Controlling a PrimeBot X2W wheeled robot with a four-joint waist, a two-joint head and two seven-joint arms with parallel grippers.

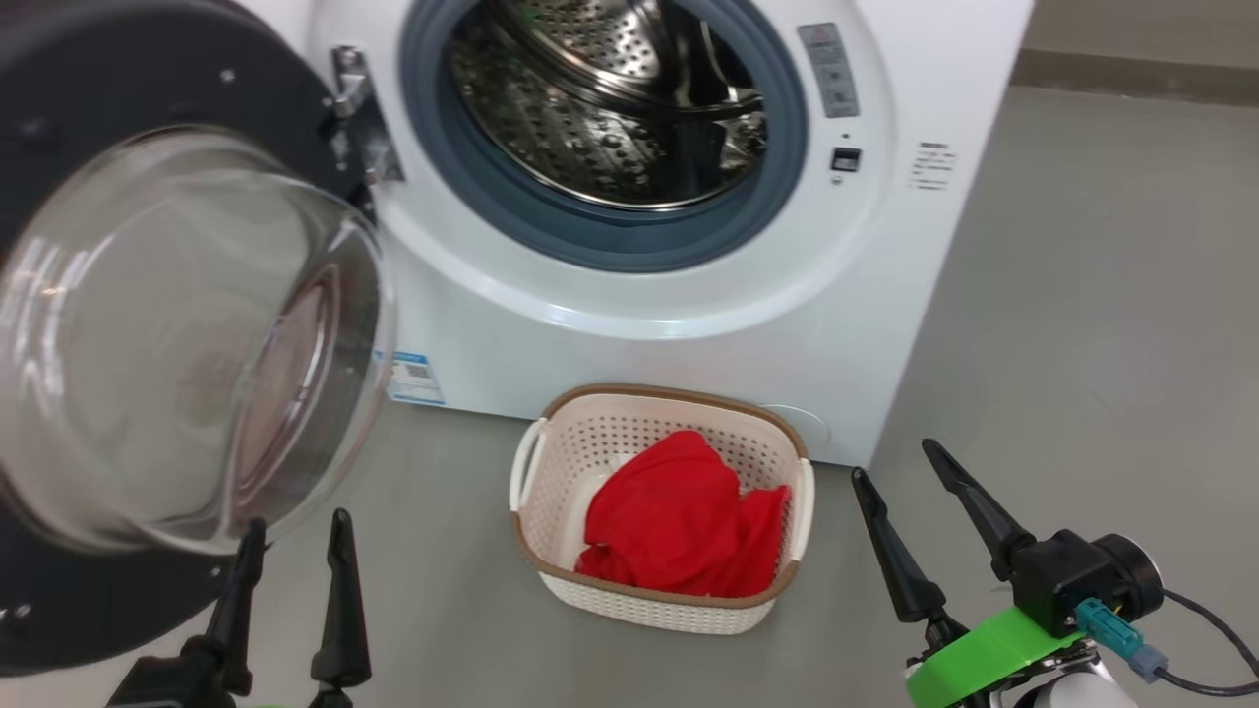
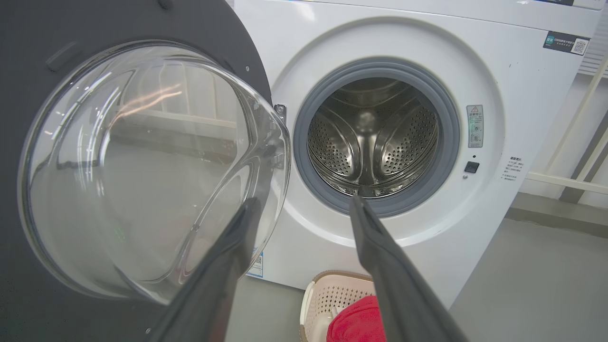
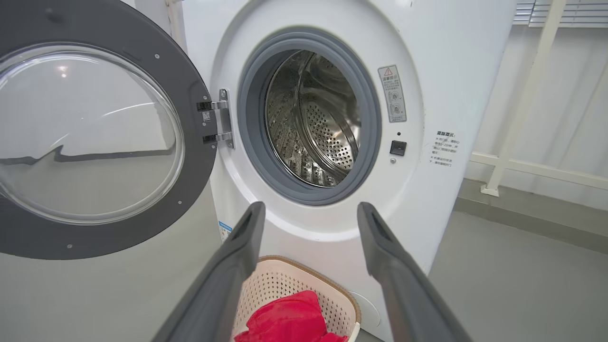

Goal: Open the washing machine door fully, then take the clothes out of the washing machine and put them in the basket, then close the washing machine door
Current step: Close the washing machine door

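Washing machine (image 1: 689,324) with its door (image 1: 59,600) swung wide open to my left on the hinge (image 1: 352,93) beside the opening; the door's clear glass bowl (image 1: 187,334) bulges toward me. Inside the grey rubber ring (image 1: 511,211), the drum (image 1: 590,128) presents its perforated steel wall and raised ribs, seen from the head view and from both wrist views. The basket (image 1: 629,438) stands on the grey floor (image 1: 1082,295) just in front of the machine, below the opening; whether it touches the machine I cannot tell. In the basket lie the clothes (image 1: 679,521): crumpled bright red fabric that covers most of the bottom and rises toward the right-hand wall, with a pale strip at its upper left edge that may be cloth or bare basket. A blue sticker (image 1: 413,379) sits low on the machine's front, left of the basket. My left gripper (image 1: 300,519) is at the lower left of the head view, fingers spread wide and holding nothing, its tips just under the lower edge of the glass bowl; contact with the door cannot be judged. My right gripper (image 1: 894,459) is to the right of the basket, apart from it, fingers likewise spread wide with nothing between them
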